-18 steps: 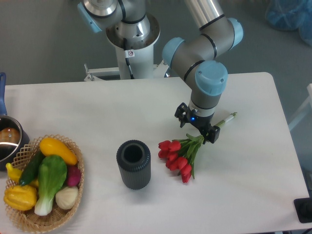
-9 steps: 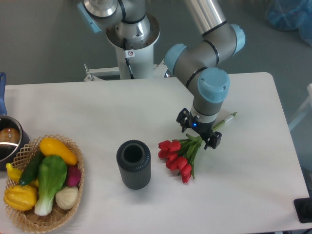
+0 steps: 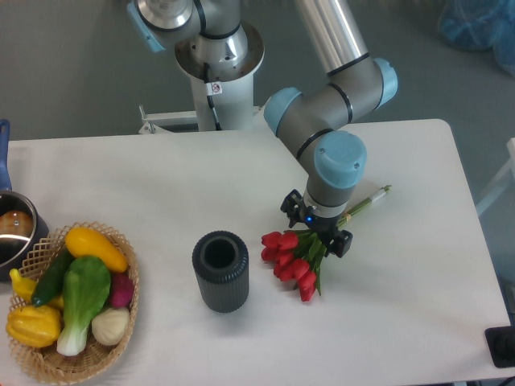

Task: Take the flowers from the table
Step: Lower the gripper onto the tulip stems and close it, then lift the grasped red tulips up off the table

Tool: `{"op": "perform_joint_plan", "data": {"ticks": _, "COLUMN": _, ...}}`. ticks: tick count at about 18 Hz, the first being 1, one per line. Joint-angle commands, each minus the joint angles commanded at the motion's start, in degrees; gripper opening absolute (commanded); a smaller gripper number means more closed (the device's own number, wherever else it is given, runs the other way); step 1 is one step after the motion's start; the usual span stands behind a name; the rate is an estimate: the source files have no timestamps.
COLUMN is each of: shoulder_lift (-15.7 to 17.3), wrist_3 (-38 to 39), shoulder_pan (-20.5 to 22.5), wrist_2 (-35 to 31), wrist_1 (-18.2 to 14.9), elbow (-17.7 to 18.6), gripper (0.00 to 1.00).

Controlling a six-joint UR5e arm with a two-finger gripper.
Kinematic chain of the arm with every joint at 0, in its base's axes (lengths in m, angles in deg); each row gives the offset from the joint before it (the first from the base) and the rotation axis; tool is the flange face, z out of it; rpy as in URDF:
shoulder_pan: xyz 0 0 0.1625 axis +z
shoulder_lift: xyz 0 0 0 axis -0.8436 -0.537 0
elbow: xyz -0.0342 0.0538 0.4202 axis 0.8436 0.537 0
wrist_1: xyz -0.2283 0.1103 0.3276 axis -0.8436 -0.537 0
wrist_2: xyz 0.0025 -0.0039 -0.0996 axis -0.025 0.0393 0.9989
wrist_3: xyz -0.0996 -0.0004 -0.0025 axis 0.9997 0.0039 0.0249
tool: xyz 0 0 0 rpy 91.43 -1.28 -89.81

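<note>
While gripper (image 3: pixel 317 232) spread over flowers (image 3: pixel 294 259), vegetables (image 3: pixel 76 292) in wicker basket (image 3: pixel 122 314).

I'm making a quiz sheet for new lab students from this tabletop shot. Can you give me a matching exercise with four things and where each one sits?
Things:
1. flowers
2. dark ribbed vase
3. wicker basket
4. gripper

Places:
A. at the table's front left corner, full of vegetables
B. directly over the leafy part of the stems
C. lying flat, right of centre, red heads pointing left
D. standing upright, just left of the red heads

Pairs: 1-C, 2-D, 3-A, 4-B
</note>
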Motion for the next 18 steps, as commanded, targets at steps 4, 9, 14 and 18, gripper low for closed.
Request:
{"op": "perform_joint_plan", "data": {"ticks": 4, "shoulder_lift": -0.44, "wrist_3": 0.17, "shoulder_pan": -1.31, "wrist_2": -7.79, "wrist_1": 0.87, "elbow": 0.17, "gripper": 0.58}}
{"op": "perform_joint_plan", "data": {"ticks": 9, "shoulder_lift": -1.76, "wrist_3": 1.32, "shoulder_pan": -3.25, "wrist_2": -9.76, "wrist_1": 3.69, "elbow": 0.09, "gripper": 0.48}}
{"op": "perform_joint_plan", "data": {"ticks": 14, "shoulder_lift": -1.76, "wrist_3": 1.49, "shoulder_pan": -3.08, "wrist_2": -10.02, "wrist_1": 5.18, "elbow": -0.09, "gripper": 0.00}}
{"op": "perform_joint_plan", "data": {"ticks": 18, "shoulder_lift": -0.89, "wrist_3": 1.49, "shoulder_pan": -1.76, "wrist_2": -9.93, "wrist_1": 5.27, "elbow": 0.00, "gripper": 0.00}}
